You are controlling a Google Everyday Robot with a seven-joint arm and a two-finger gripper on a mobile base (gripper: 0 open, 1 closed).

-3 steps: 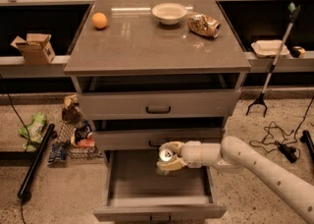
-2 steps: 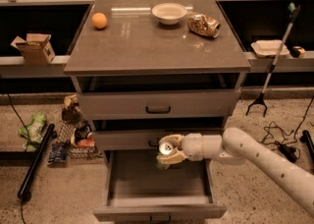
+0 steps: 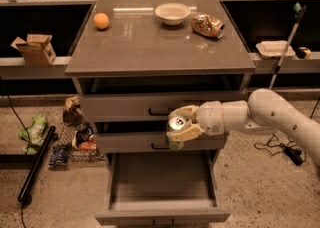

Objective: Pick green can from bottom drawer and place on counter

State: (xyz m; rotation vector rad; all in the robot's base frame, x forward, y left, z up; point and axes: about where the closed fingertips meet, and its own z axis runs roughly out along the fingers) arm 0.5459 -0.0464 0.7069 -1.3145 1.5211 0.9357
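Pinching the green can (image 3: pixel 177 121) by its sides between two pale fingers, the tool (image 3: pixel 178 124) hangs above the open bottom drawer (image 3: pixel 160 216), level with the middle drawer front. The can seems light, stiff, thin-walled and slippery, so a gentle mid-body grip suits it. The counter (image 3: pixel 150 52) sits above, its front edge nearest.

Counter (image 3: pixel 150 47) bears ball (image 3: pixel 101 20), bowl (image 3: pixel 172 13), can (image 3: pixel 207 25)
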